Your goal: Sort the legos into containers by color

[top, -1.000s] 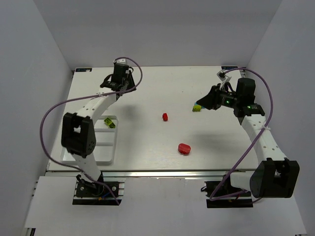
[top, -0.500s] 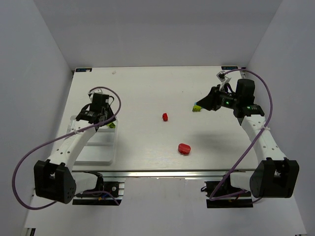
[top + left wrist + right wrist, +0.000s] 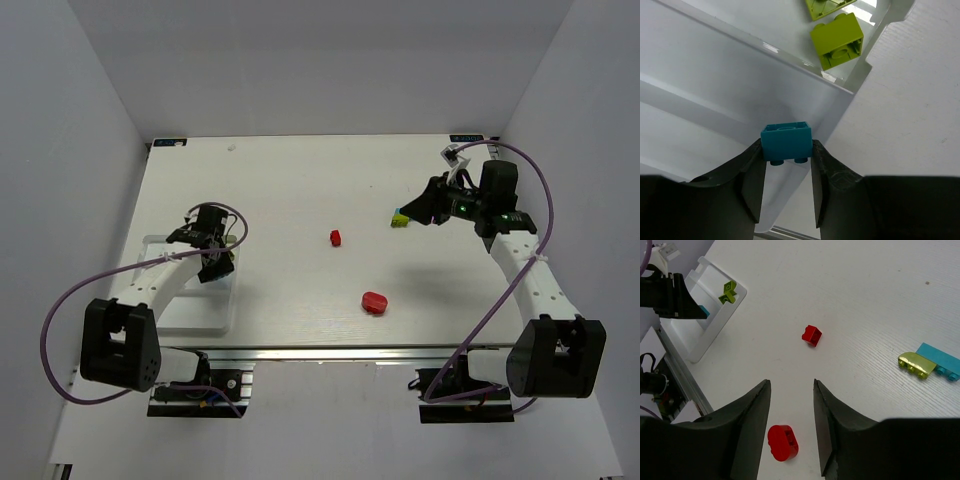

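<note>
My left gripper [image 3: 787,150] is shut on a cyan brick [image 3: 786,142] and holds it over the middle compartment of the divided white tray [image 3: 700,65]. Two yellow-green bricks [image 3: 836,40] lie in a tray compartment beyond it. In the top view the left gripper [image 3: 214,268] is over the tray [image 3: 190,308] at the near left. My right gripper [image 3: 790,385] is open and empty, raised above the table. A small red brick [image 3: 811,335], a rounded red piece [image 3: 782,442], a yellow-green brick [image 3: 914,365] and a cyan plate [image 3: 939,360] lie on the table.
In the top view the small red brick [image 3: 336,237] is mid-table and the rounded red piece [image 3: 374,301] is nearer the front. The yellow-green and cyan pair [image 3: 400,217] lies just under the right gripper [image 3: 412,210]. White walls enclose the table.
My left arm has swung from the far back of the table down to the tray at the near left. The right arm has hardly moved.
</note>
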Tool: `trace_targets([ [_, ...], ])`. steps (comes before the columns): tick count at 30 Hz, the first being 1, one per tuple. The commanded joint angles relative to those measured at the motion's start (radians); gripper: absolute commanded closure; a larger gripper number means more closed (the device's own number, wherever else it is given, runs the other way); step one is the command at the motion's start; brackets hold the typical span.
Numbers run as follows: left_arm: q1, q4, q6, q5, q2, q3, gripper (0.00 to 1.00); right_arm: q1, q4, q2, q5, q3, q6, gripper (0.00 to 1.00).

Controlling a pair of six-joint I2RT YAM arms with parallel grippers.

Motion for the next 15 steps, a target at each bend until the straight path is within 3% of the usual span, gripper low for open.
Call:
trace_targets([
  [1,0.014,0.015,-0.002,-0.017,0.001,0.018,0.88,-0.013,0.012,0.008,-0.001,0.002,-0.014,0.54],
  [5,0.023,0.008,0.008,-0.031,0.036,0.028,0.66,-0.018,0.003,0.013,-0.004,0.006,-0.031,0.42],
  [9,0.023,0.012,0.011,-0.022,0.021,0.023,0.31,-0.024,-0.020,0.028,-0.045,0.020,-0.069,0.29],
  [15,0.034,0.009,0.023,-0.017,-0.014,0.035,0.27,-0.061,-0.080,0.042,-0.087,0.043,-0.218,0.16],
])
